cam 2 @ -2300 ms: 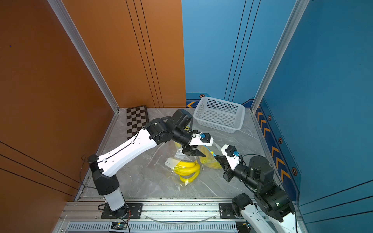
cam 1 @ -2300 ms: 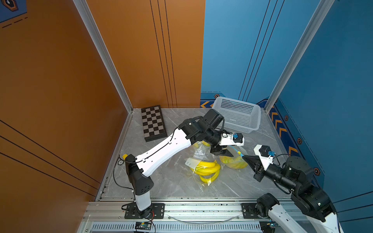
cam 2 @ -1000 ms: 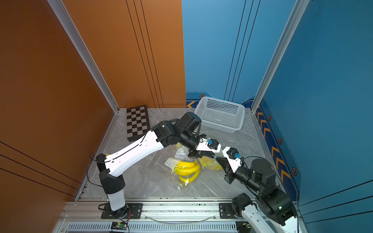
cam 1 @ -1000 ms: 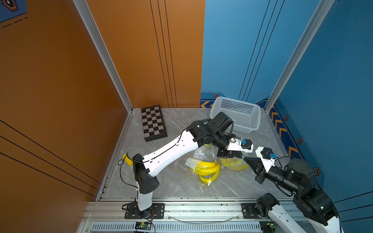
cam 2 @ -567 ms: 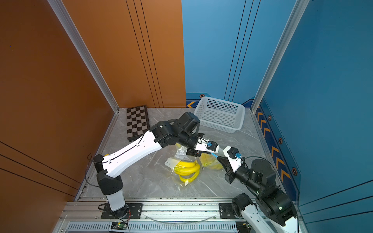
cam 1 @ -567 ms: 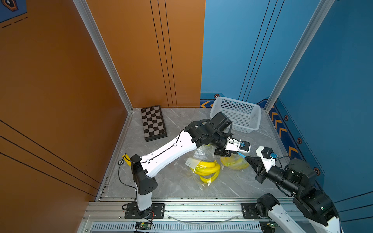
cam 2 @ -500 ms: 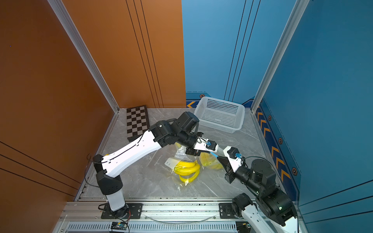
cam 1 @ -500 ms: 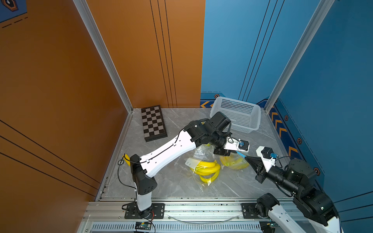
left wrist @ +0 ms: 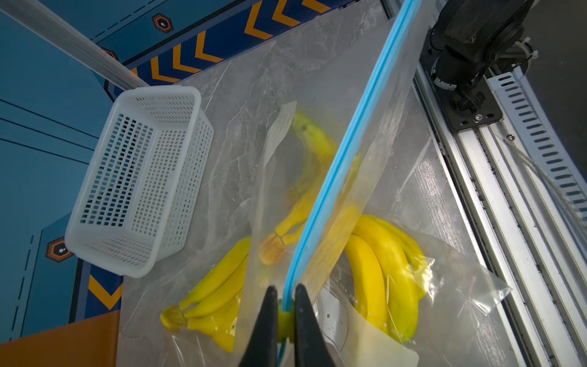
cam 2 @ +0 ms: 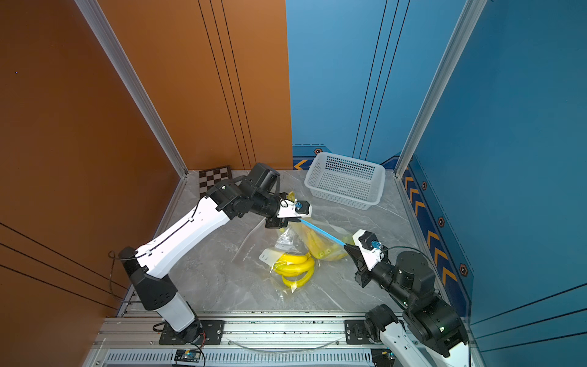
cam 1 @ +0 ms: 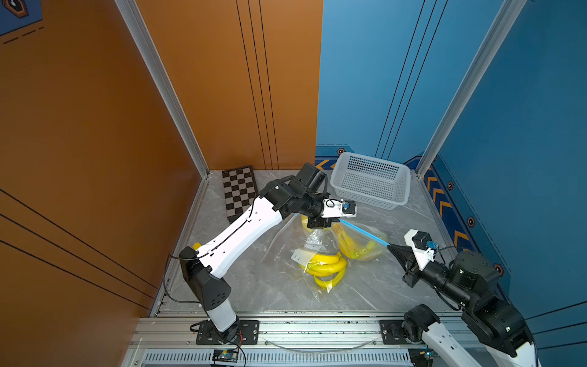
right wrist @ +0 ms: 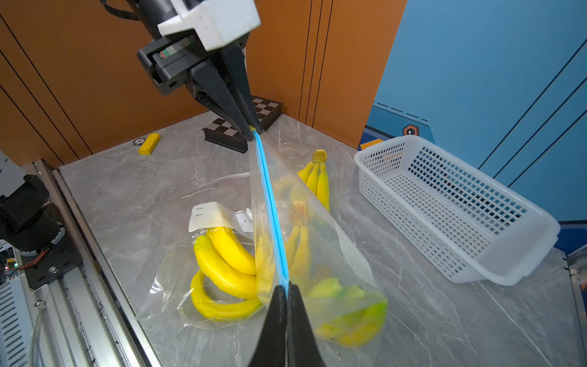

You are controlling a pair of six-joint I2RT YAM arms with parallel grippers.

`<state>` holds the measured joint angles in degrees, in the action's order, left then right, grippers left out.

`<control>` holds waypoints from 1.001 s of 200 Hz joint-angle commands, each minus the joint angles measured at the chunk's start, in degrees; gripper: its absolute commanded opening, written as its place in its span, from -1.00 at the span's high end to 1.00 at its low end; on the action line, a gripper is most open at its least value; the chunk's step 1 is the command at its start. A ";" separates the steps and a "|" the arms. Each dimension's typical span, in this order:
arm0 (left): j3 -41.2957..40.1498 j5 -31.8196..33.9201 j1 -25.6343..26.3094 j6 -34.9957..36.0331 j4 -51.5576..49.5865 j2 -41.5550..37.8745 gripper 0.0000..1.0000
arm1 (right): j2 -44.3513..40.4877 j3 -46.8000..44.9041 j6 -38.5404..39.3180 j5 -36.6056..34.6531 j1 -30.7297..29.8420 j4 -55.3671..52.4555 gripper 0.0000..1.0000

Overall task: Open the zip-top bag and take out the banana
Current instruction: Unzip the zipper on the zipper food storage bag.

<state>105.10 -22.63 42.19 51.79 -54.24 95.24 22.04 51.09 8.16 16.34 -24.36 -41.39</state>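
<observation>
faint pale lettering (right wrist: 197,192) on an empty clear bag (right wrist: 165,206) flat on the tabletop (right wrist: 127,165), starts "CHA", rest illegible, white label (right wrist: 211,216) on a bagged banana bunch (right wrist: 228,263), print too small to read

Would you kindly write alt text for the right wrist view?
The right fingers and left fingers pinch opposite ends of the blue seal on a zip-top bag, stretching it taut with bananas inside. Another bagged bunch and a white basket sit on the table.

Orange wall (cam 1: 95,127), blue wall (cam 1: 524,111), grey marble tabletop (cam 1: 254,292).
</observation>
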 commanded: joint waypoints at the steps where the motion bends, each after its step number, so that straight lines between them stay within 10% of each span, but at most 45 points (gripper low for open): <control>1: -3.37 4.79 -4.32 1.38 -2.43 -3.77 0.92 | -0.97 1.61 0.89 -1.88 0.10 0.04 1.00; 139: -9.32 4.53 -7.30 0.97 -2.39 -10.84 0.91 | 1.93 2.46 -1.22 3.55 0.19 -0.31 1.00; 168: -6.97 6.19 -2.86 0.20 -2.40 -9.71 0.91 | 7.75 8.47 -10.16 8.33 0.19 -3.32 -0.39; 200: -5.11 8.38 1.99 -0.36 -2.37 -7.56 0.93 | 16.42 14.81 -25.83 13.37 0.10 -5.59 -0.48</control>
<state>98.00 -16.58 41.45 52.64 -55.55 86.24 33.28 61.95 -3.70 23.75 -24.36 -43.86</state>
